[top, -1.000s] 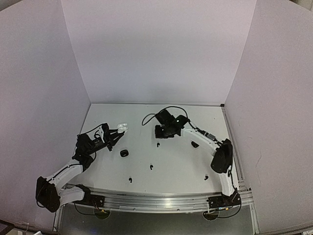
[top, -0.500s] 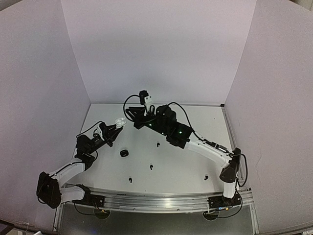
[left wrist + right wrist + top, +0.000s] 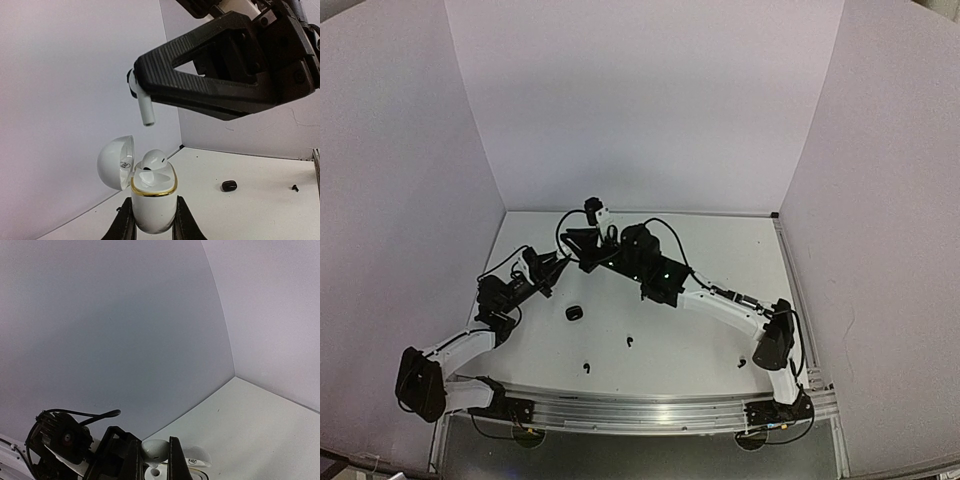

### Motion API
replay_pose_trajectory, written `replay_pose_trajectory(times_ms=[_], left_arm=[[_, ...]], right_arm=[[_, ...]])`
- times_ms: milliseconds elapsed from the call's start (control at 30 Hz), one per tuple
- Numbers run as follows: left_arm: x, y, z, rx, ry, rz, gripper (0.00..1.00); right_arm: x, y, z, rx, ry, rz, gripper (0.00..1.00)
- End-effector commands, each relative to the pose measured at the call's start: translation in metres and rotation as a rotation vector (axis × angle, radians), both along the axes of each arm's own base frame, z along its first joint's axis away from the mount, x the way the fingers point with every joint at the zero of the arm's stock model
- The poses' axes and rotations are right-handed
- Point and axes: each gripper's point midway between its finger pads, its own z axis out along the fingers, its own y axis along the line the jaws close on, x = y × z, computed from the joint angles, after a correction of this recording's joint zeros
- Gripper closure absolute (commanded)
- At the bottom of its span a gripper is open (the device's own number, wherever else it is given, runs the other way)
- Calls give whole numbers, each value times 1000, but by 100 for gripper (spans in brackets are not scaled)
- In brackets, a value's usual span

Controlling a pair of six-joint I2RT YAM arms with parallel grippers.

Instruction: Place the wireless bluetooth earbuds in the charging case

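Note:
My left gripper (image 3: 150, 222) is shut on a white charging case (image 3: 152, 202) with a gold rim, held upright with its lid (image 3: 114, 162) open. One white earbud (image 3: 151, 159) sits in the case's far slot; the near slot is empty. My right gripper (image 3: 153, 459) is shut on a second white earbud (image 3: 155, 450). In the left wrist view this earbud (image 3: 145, 107) hangs stem down just above the case, apart from it. In the top view the two grippers (image 3: 552, 268) (image 3: 576, 240) meet at the table's back left, and the case is hidden there.
A black case (image 3: 574, 313) lies on the table, also in the left wrist view (image 3: 229, 186). Black earbuds lie loose nearer the front (image 3: 629, 341) (image 3: 586, 366) (image 3: 742, 362). White walls close three sides. The right arm (image 3: 710, 300) stretches across the table's middle.
My right arm has swung left from the table's middle, carrying the white earbud to just above the open case. My left gripper has kept the case at about the same place.

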Motion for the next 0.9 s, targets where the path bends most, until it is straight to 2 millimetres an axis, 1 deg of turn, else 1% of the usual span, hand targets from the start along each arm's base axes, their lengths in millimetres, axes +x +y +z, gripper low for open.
replay_pose_trajectory(times_ms=[0, 133, 367, 600, 667, 867], left_arm=[[2, 4, 19, -47, -47, 26, 100], [7, 6, 21, -61, -37, 53, 100], [11, 9, 22, -66, -31, 77, 100], [13, 11, 23, -70, -31, 93, 100], [12, 11, 23, -70, -30, 93, 100], [12, 11, 22, -68, -28, 91, 100]], right_arm=[[-4, 6, 17, 52, -51, 11, 100], [-5, 14, 7, 31, -63, 5, 100], [-2, 23, -6, 7, -70, -25, 100], [7, 22, -21, -41, -91, -75, 100], [10, 20, -20, -43, -98, -95, 100], [11, 19, -1, -12, -129, -105, 100]])
